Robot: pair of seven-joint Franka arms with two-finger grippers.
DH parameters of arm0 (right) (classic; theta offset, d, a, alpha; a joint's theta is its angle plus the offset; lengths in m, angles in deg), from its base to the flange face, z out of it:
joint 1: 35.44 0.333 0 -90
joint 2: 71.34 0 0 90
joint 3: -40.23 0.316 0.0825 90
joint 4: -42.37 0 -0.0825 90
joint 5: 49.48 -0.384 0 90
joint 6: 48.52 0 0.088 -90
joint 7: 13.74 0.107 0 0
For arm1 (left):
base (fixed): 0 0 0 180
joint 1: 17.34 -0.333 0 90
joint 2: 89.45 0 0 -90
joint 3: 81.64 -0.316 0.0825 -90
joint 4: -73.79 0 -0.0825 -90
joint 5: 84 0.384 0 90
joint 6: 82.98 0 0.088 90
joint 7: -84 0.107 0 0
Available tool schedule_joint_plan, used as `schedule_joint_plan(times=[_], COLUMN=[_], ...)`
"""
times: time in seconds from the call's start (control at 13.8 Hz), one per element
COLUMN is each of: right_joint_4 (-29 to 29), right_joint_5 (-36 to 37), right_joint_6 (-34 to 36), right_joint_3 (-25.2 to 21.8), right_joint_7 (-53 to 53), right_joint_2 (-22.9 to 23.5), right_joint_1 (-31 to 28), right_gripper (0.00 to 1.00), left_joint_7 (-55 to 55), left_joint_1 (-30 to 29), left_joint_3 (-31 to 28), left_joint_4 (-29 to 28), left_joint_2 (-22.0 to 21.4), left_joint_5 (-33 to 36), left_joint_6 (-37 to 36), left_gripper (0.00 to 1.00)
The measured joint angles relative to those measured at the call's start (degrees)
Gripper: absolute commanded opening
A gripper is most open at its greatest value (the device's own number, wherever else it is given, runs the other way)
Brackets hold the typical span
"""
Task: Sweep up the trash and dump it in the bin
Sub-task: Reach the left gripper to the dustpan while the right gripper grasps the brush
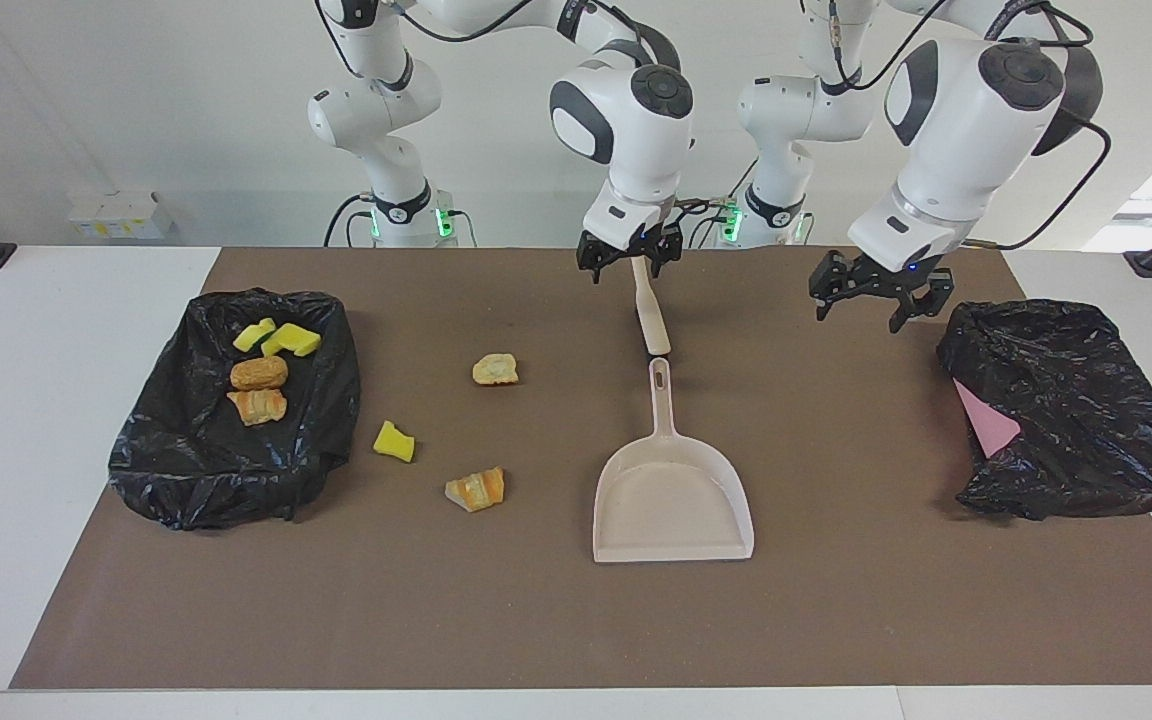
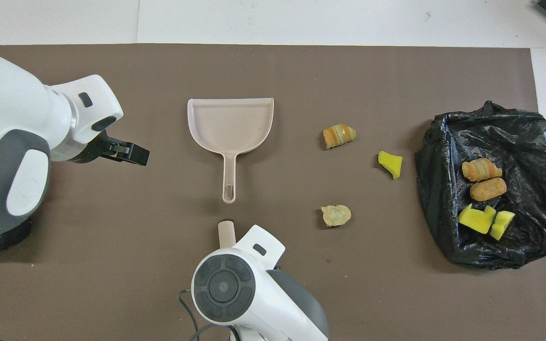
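No readable text, labels, brands or numbers (nothing legible on either arm).

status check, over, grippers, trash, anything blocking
Right gripper open over brush handle. Left gripper open beside second bag. Four scraps in bag, three loose on mat. Empty dustpan; nothing blocking.
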Motion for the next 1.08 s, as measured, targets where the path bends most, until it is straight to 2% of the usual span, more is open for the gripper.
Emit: schedule_joint_plan(times=[0.14, 0.36, 0.79, 0.87, 0.94, 1.08], right_joint_4=[-6.2, -12.2, -15.4, -15.4, -15.4, -15.5], right_joint_5=[-0.2, -0.3, -0.8, -1.5, -2.0, -2.4], right_joint_6=[-5.1, -12.3, -18.8, -19.2, -19.2, -19.2], right_joint_3=[0.0, 0.0, 0.0, 0.0, 0.0, 0.0], right_joint_7=[2.4, 3.6, 4.1, 4.0, 4.0, 4.0], right_joint_2=[-1.8, -1.5, -0.6, -0.6, -0.6, -0.6], right_joint_1=[2.0, 5.2, 7.7, 7.7, 7.7, 7.7], right_gripper=[1.00, 1.00, 1.00, 0.95, 0.85, 0.78], left_joint_7=[-1.8, -6.3, -18.1, -19.6, -20.8, -22.3], left_joint_1=[2.1, 6.0, 13.7, 14.7, 15.4, 16.3], left_joint_3=[0.1, 0.1, 0.1, 0.1, 0.1, 0.1], left_joint_4=[-0.2, -0.3, -1.7, -3.0, -4.3, -5.4], left_joint_2=[2.1, 5.6, 12.6, 13.2, 13.6, 14.3], left_joint_5=[0.0, 0.0, 0.1, 0.1, 0.1, 0.1], left_joint_6=[2.2, 5.3, 14.4, 16.5, 18.0, 19.6], left_gripper=[1.00, 1.00, 1.00, 1.00, 1.00, 1.00])
